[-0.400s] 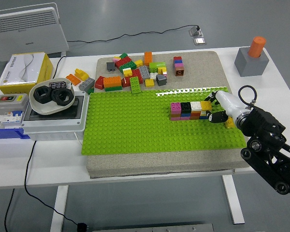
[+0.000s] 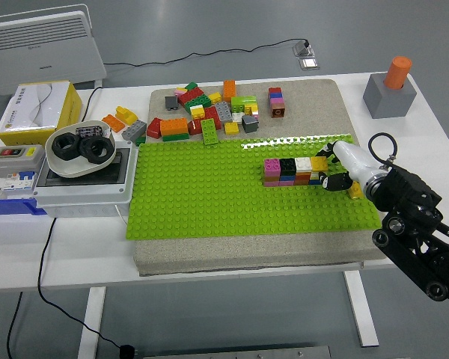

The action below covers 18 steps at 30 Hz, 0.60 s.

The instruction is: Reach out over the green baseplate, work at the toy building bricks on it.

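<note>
At the frame's right, the right hand (image 2: 337,173) reaches over the green baseplate (image 2: 209,198), touching the right end of a short brick wall (image 2: 293,170). Loose bricks (image 2: 209,114) lie scattered at upper centre.
</note>
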Motion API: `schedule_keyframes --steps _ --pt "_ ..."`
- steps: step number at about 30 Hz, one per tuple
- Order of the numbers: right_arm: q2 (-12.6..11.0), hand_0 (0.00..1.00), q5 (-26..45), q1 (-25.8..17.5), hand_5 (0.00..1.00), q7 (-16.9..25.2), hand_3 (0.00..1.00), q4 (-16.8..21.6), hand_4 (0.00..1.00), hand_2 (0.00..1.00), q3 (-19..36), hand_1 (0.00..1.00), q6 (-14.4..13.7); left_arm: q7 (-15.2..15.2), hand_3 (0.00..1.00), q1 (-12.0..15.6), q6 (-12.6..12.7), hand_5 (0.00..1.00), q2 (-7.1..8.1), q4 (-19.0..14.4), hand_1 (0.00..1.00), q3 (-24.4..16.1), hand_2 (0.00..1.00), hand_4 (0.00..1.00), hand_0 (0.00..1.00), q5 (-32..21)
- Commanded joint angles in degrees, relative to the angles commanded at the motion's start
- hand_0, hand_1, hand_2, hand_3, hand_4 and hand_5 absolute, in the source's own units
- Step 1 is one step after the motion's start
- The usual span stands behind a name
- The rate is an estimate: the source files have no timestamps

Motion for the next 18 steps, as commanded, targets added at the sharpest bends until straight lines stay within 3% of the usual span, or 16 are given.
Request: schedule_keyframes --steps 18 --pt "0.06 0.738 0.60 0.15 0.084 0.00 0.681 -0.15 0.584 0.777 0.03 0.757 -0.11 -0.14 0.462 -0.01 0.02 0.402 0.10 -0.02 0.731 -0.12 0.653 0.660 0.791 0.00"
